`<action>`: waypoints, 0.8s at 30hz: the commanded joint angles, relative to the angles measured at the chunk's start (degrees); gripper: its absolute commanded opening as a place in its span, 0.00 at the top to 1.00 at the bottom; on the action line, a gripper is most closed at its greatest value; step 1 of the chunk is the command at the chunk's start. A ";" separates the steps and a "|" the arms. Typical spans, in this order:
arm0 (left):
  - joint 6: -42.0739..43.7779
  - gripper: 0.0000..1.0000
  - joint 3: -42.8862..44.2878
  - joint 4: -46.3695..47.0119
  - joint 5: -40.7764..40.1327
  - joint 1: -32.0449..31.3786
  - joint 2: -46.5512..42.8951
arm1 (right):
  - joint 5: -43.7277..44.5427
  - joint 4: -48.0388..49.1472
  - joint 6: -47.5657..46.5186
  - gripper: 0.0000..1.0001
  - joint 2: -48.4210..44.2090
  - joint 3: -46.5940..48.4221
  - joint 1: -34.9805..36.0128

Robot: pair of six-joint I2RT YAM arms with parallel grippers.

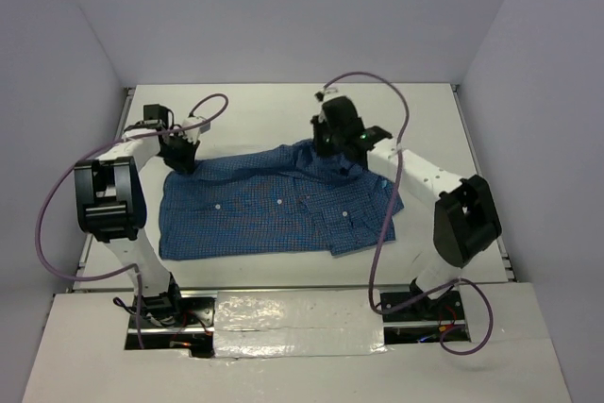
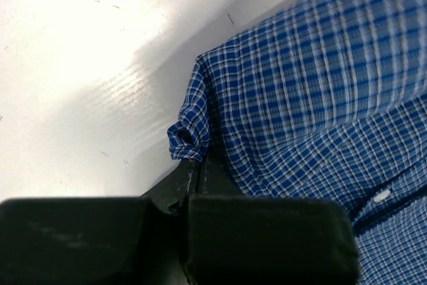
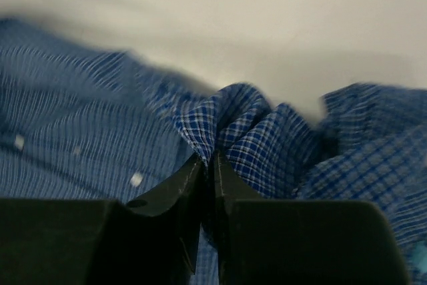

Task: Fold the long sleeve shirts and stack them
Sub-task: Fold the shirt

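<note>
A blue finely checked long sleeve shirt [image 1: 274,207] with small white buttons lies spread on the white table, its far edge lifted at both ends. My left gripper [image 1: 178,156] is shut on the shirt's far left corner; in the left wrist view the pinched cloth [image 2: 189,135] bunches at the fingertips [image 2: 197,163]. My right gripper [image 1: 332,143] is shut on a fold of the shirt near the collar at its far right; the right wrist view shows the cloth [image 3: 227,121] gathered between the closed fingers [image 3: 208,165].
White table [image 1: 264,115] with grey walls on three sides. Purple cables loop over both arms. The right side of the shirt [image 1: 373,219] is doubled over itself. The arm bases stand at the near edge.
</note>
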 commanded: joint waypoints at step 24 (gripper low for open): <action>57.40 0.49 -11.07 -32.28 1.29 1.99 -18.74 | 1.99 -1.20 -3.81 0.31 -25.15 -29.18 14.23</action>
